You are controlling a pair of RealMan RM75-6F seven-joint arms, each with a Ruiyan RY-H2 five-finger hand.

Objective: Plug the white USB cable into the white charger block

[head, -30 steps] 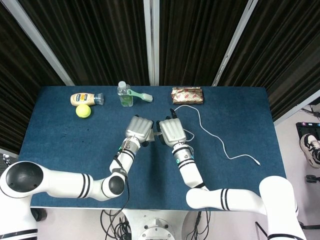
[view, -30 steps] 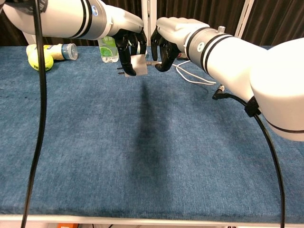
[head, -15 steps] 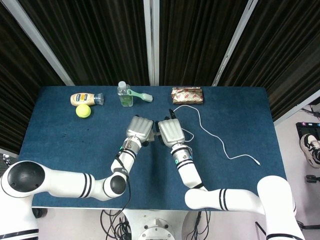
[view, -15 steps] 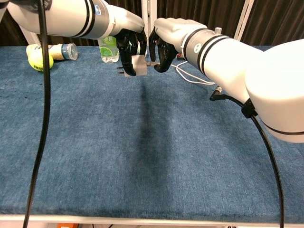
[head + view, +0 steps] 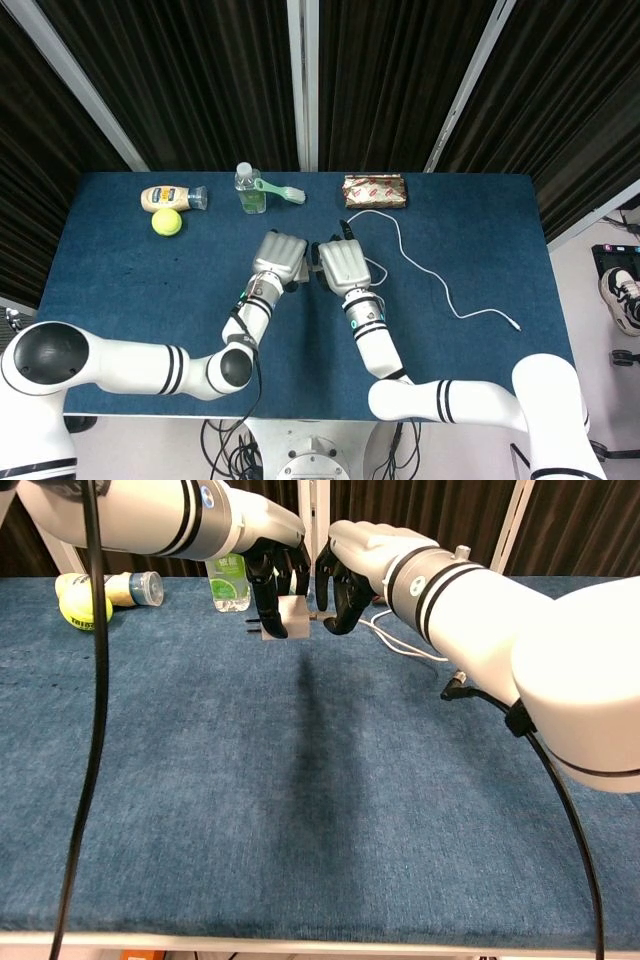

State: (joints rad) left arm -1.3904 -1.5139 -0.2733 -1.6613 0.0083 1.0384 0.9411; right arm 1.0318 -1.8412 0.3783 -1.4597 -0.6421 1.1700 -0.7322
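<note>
Now charger block (image 5: 291, 616) within left robot hand (image 5: 272, 565), cable plug (image 5: 318, 617) alongside

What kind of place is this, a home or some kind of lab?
Most likely a robot test lab: black curtains wall off a blue-covered table, and loose cabling hangs below the robot's base.

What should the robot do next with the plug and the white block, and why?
Probably ease the right hand a little toward the left hand. The left hand holds the charger above the table, and the plug sits right at its side, so a short straight push should seat it.
</note>
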